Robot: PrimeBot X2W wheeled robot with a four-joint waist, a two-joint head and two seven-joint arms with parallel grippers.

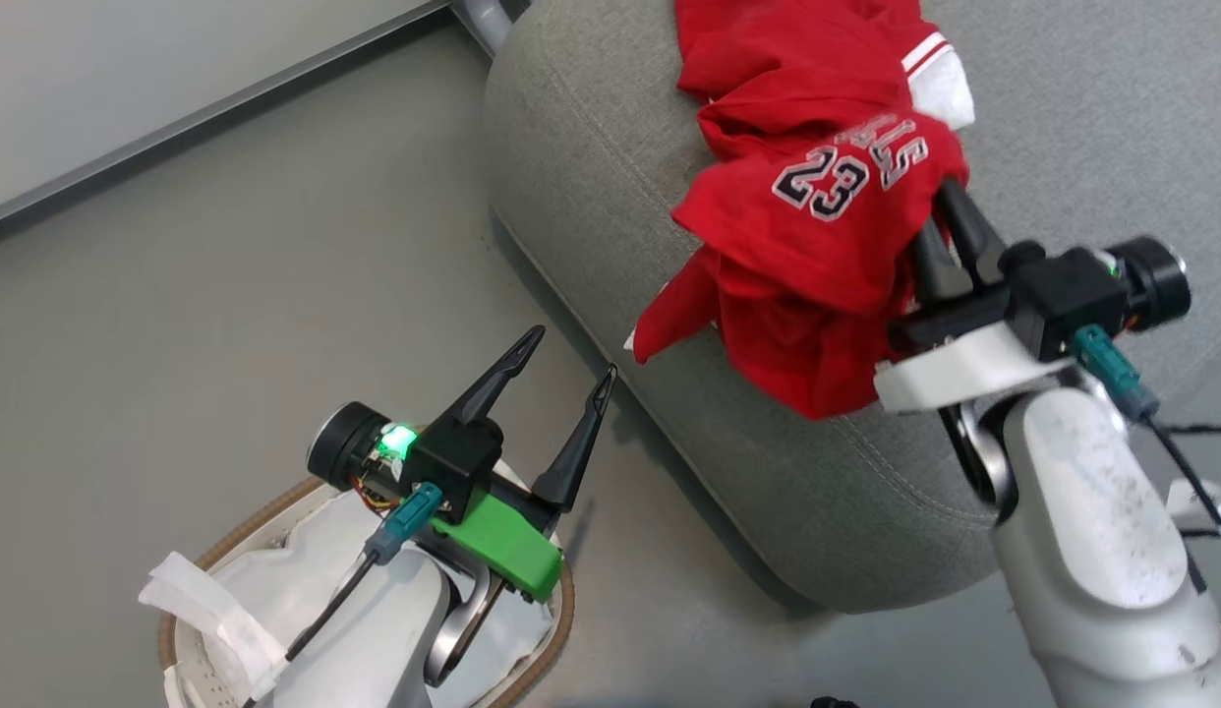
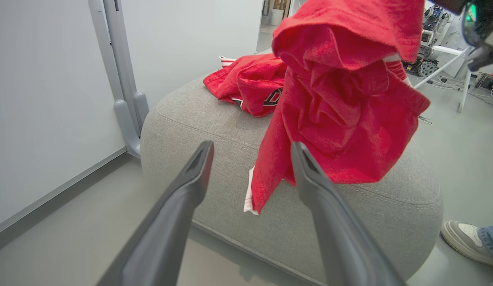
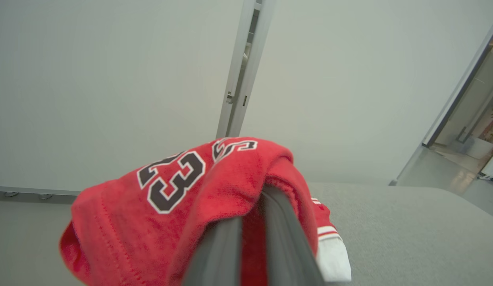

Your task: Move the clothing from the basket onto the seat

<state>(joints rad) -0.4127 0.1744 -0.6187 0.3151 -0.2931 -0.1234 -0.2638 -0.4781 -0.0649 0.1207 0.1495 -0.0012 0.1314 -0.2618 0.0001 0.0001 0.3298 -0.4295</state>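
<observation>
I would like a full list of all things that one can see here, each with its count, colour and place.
jersey with numbers: one, bright red, hanging from the right gripper at the seat's edge
second garment: one, red, lying on top of the seat
seat: one, light grey, on the floor beside the basket
basket: one, cream with brown rim, on the floor under the left arm
liner: one, white, inside the basket
floor: grey, all around
wall panel: one, whitish, behind the seat
post: one, grey, against the wall panel
shoe: one, grey and white, a person's, beside the seat
left gripper: one, dark fingers, open, above the basket
right gripper: one, dark fingers, shut on the jersey
</observation>
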